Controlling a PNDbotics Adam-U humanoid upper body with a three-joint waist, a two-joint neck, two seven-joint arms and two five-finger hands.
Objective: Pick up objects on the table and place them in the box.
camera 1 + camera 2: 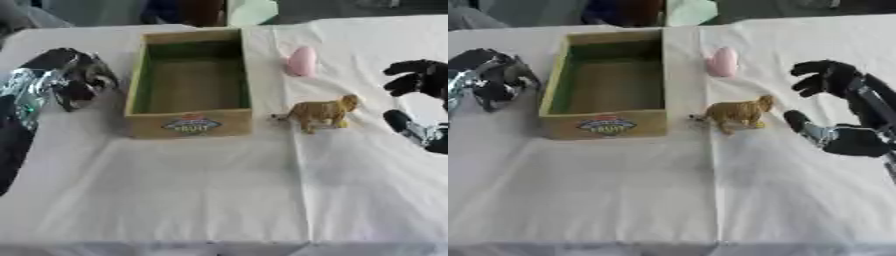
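A wooden box (188, 122) with a fruit label stands open and empty left of centre on the white cloth. A tan toy lion (322, 112) stands just right of the box's front corner. A pink rounded object (302, 61) lies further back, right of the box. My right hand (837, 105) hovers open to the right of the lion, thumb and fingers spread, a short gap from it. My left hand (74, 80) rests to the left of the box, fingers curled around a grey toy elephant.
The table's white cloth (201, 190) stretches wide toward the near edge. Dark and pale shapes stand along the far edge behind the box.
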